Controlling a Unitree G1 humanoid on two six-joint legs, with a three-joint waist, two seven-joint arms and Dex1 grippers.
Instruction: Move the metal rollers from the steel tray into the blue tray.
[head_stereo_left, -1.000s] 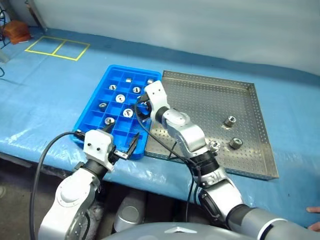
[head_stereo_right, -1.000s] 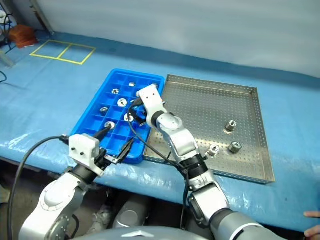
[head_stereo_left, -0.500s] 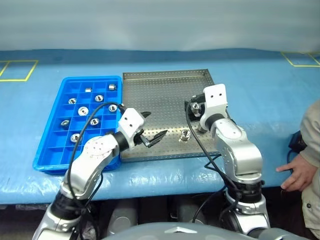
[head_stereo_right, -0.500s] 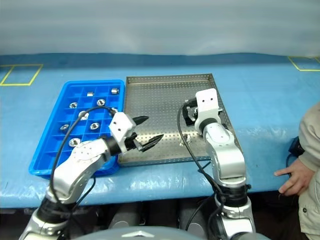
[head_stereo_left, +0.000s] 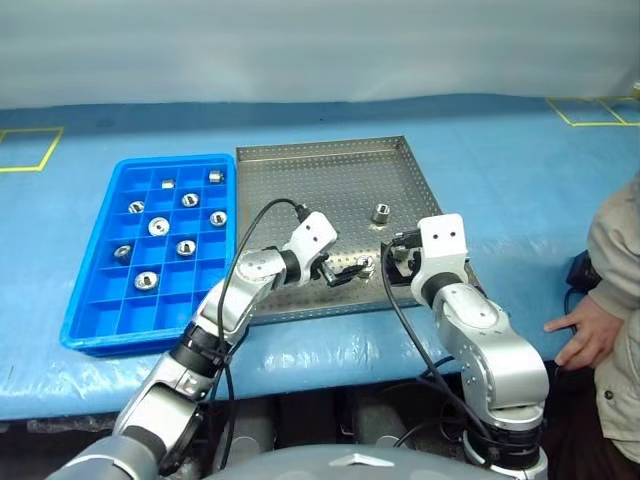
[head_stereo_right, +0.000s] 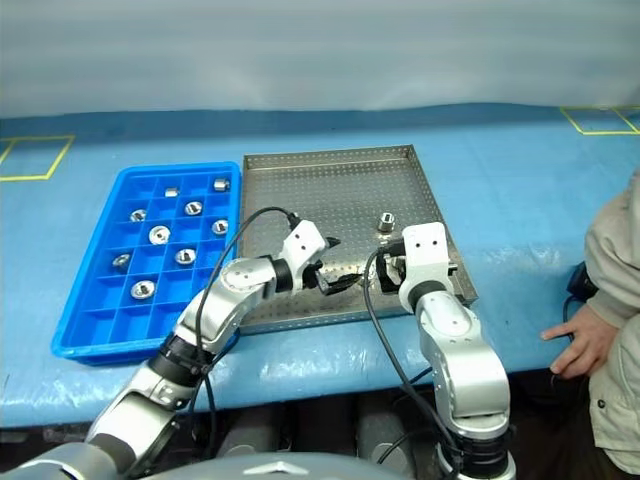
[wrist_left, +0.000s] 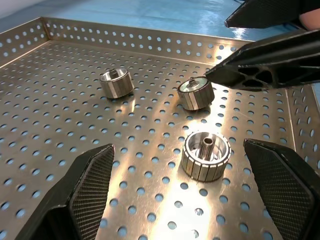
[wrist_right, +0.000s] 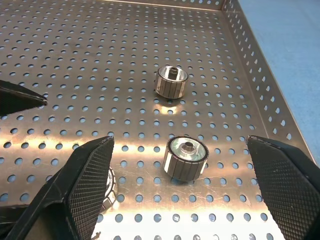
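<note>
Head views: three metal rollers (head_stereo_left: 381, 212) remain at the near right of the steel tray (head_stereo_left: 300, 170); the blue tray (head_stereo_left: 90, 300) lies left.

Left wrist: the left hand (wrist_left: 180, 195), fingers apart, brackets an upright roller.

Right wrist: the right hand (wrist_right: 182, 192), fingers apart, faces another.

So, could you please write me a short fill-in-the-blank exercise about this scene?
The steel tray holds ___ metal rollers.
The blue tray holds ___ of them.
The left gripper and the right gripper are both ___.
Missing words: three; nine; open.
</note>
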